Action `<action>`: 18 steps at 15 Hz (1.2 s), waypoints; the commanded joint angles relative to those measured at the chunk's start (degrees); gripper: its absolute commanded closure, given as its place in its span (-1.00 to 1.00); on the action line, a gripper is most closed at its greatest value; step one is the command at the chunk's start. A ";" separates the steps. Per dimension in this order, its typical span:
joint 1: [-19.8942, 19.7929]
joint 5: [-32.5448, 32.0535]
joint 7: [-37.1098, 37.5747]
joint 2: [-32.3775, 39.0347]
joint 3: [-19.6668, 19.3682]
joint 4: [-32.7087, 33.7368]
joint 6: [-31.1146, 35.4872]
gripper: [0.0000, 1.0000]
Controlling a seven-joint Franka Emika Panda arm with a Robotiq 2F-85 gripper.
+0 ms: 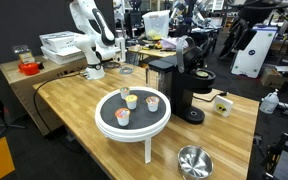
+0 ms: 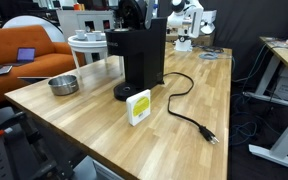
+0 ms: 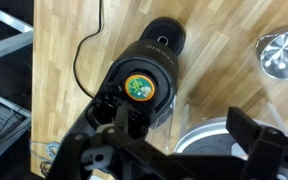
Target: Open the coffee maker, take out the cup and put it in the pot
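We find a wooden table (image 1: 74, 105) carrying a white pedestal tray (image 1: 134, 133) with a black top. On the tray we count four small cups (image 1: 152, 102) with coloured tops, each standing apart from the others. Near one table edge a yellow-and-white box (image 2: 138, 107) stands upright. A black cable (image 2: 189, 120) runs just beside it and ends in a plug (image 2: 212, 138) lying on the wood. Beyond the table stands an orange sofa (image 2: 4, 45).

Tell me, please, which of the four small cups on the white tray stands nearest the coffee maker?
The orange-topped cup, at the edge of the tray facing the coffee maker; the other three cups stand farther from it.
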 commanded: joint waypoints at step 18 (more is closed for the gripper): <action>-2.23 0.90 6.70 8.81 1.21 5.17 -2.76 -1.00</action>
